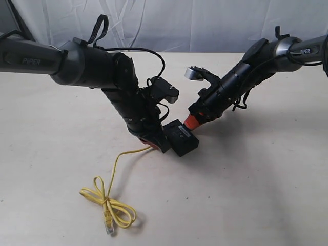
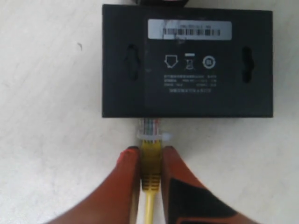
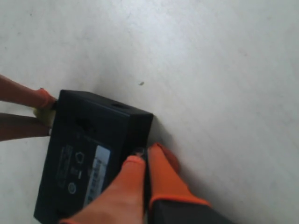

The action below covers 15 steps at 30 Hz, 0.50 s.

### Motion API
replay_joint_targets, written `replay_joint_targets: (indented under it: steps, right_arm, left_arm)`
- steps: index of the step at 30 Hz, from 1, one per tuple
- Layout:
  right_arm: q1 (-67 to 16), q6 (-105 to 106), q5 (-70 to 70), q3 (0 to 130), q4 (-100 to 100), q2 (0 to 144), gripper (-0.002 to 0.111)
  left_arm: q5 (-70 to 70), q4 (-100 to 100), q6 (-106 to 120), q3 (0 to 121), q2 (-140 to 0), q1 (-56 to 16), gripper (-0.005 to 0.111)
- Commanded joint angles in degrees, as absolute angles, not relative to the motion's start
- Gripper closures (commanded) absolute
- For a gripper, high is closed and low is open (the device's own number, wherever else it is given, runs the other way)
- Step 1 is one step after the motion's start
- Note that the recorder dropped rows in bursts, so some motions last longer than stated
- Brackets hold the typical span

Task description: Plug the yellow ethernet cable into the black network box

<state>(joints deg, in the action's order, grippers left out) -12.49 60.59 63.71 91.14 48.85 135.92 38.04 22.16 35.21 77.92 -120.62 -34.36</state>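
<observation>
The black network box (image 1: 183, 138) lies flat mid-table, its white label (image 2: 189, 29) facing up. My left gripper (image 2: 150, 151) is shut on the yellow ethernet cable (image 2: 151, 161) just behind its clear plug (image 2: 150, 128), whose tip meets the box's near side wall. The rest of the cable (image 1: 107, 202) trails back in loops, ending in a free plug (image 1: 108, 228). On the box's opposite side my right gripper (image 3: 144, 157) is shut, with nothing between its orange fingers (image 3: 161, 177). Its tips press against the box (image 3: 88, 149) wall.
Both black arms (image 1: 123, 97) lean in over the table's middle and meet at the box. The pale tabletop (image 1: 256, 195) lies bare to the right. A white cloth backdrop (image 1: 205, 20) hangs behind.
</observation>
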Motion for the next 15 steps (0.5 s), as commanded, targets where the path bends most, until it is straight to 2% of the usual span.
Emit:
replay_joint_targets:
  steps: [1,15]
  right_arm:
    - [-12.6,60.8,64.7,90.6,46.5,136.5,0.109]
    - [-12.6,60.8,65.3,90.6,46.6,136.5,0.109]
  left_arm:
    - [35.4,23.1,34.6,78.2,-119.8,-34.8,0.107]
    - [32.5,23.9,34.6,78.2,-119.8,-34.8,0.107]
